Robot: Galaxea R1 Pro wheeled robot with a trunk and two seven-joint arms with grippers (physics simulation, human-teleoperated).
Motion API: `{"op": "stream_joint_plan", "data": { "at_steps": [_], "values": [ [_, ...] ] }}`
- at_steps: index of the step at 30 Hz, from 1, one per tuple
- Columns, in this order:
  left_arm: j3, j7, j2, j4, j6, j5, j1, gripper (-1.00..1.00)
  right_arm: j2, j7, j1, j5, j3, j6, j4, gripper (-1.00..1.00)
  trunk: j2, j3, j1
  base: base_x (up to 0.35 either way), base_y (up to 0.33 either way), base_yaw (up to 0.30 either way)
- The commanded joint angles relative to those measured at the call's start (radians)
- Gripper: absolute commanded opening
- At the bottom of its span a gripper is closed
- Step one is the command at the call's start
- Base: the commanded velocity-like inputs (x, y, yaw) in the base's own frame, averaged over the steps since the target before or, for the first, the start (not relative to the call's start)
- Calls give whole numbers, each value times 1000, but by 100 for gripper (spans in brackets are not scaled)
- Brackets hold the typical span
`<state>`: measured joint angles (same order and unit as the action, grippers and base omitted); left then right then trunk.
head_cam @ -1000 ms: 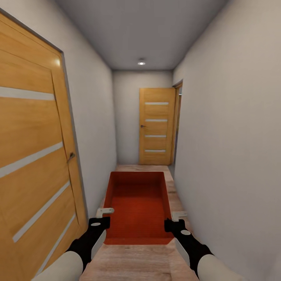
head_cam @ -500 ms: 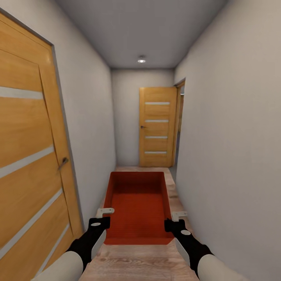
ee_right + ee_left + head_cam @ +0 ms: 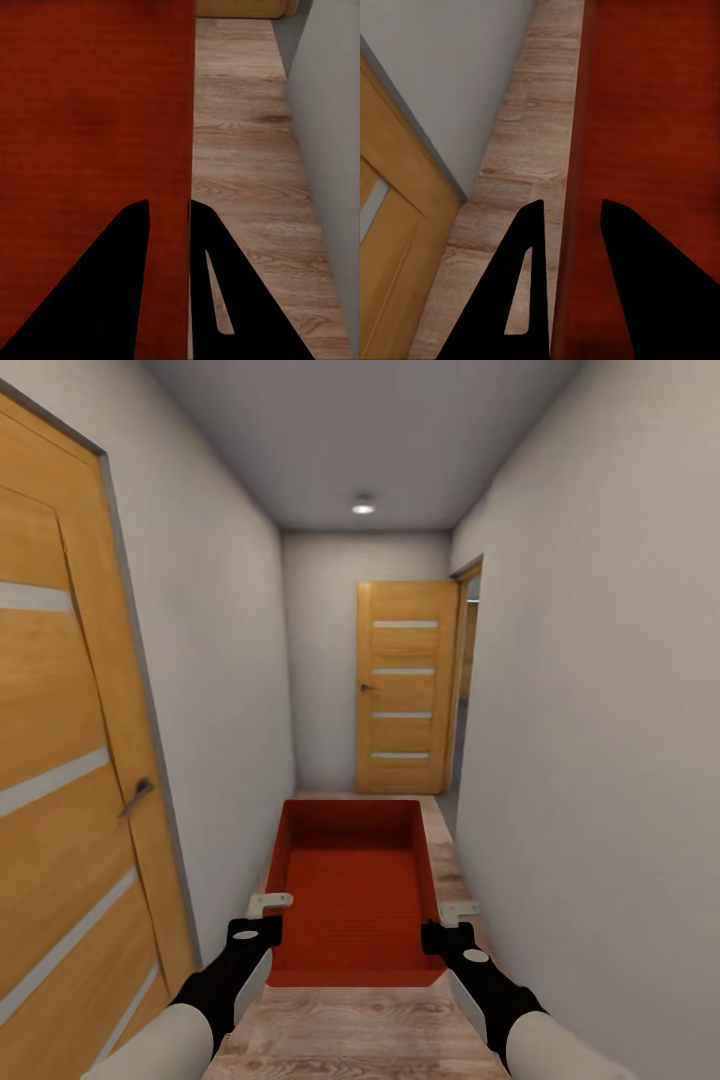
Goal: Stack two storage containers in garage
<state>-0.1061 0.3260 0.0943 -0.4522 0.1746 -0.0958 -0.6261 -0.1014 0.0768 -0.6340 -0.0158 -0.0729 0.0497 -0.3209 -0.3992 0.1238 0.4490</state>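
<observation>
Both grippers, left (image 3: 270, 903) and right (image 3: 458, 910), clamp the storage container's (image 3: 350, 885) side walls between narrow corridor walls (image 3: 590, 760).

one red-orange storage container (image 3: 352, 885) in sight, carried between two arms, so two grippers: the left gripper (image 3: 269, 903) on one long wall, the right gripper (image 3: 459, 909) on the other. two wooden doors line the corridor, a near door (image 3: 70, 780) on the left and a far door (image 3: 405, 685) at the end, each with four pale stripes. one ceiling light (image 3: 363, 507).
</observation>
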Motion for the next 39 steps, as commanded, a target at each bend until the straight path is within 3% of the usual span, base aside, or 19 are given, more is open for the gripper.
{"op": "stream_joint_plan", "data": {
  "at_steps": [1, 39],
  "values": [
    [-2, 2, -31, 0, 3, -85, 0, -100, 2, 5, -1, -3, 9, 31, -3, -100, -1, 0, 1, 334, 0, 0],
    [-3, 2, -31, -1, 2, -85, 0, -100, 1, 6, -1, -2, 9, 30, -3, -100, -1, 0, 1, 334, 0, 0]
  ]
}}
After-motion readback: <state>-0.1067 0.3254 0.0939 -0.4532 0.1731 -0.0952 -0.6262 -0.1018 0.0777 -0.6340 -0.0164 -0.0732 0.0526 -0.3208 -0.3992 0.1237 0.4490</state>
